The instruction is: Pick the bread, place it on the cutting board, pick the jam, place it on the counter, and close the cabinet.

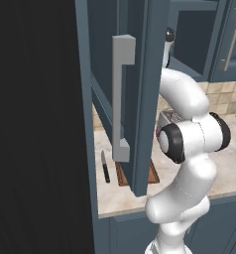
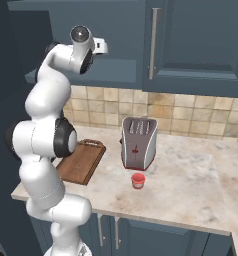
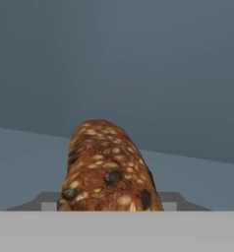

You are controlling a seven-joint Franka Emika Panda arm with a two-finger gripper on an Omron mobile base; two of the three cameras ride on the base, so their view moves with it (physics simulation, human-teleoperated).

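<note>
On the far left of the left base view, the cabinet (image 1: pixel 140 99) door stands swung open, its long light-grey bar handle (image 1: pixel 121 99) facing the camera. Below it on the counter (image 1: pixel 229 163) lies a black-handled knife (image 1: pixel 105 167), and just right of that the cutting board (image 1: pixel 152 173) shows partly behind the door's lower edge. The arm reaches up into the cabinet opening.

Right base view, left to right: cutting board (image 2: pixel 81 161) bare on the counter (image 2: pixel 191 185); silver toaster (image 2: pixel 138 143) near its right; jam (image 2: pixel 137 180) upright just in front of the toaster, apart from it.

Hand view: bread (image 3: pixel 106 170) sits on the blue-grey cabinet shelf (image 3: pixel 197 182), centred directly before the gripper (image 3: pixel 109 206). Jaws appear drawn in against the loaf's sides, pinching it; fingertips themselves hidden by the loaf.
</note>
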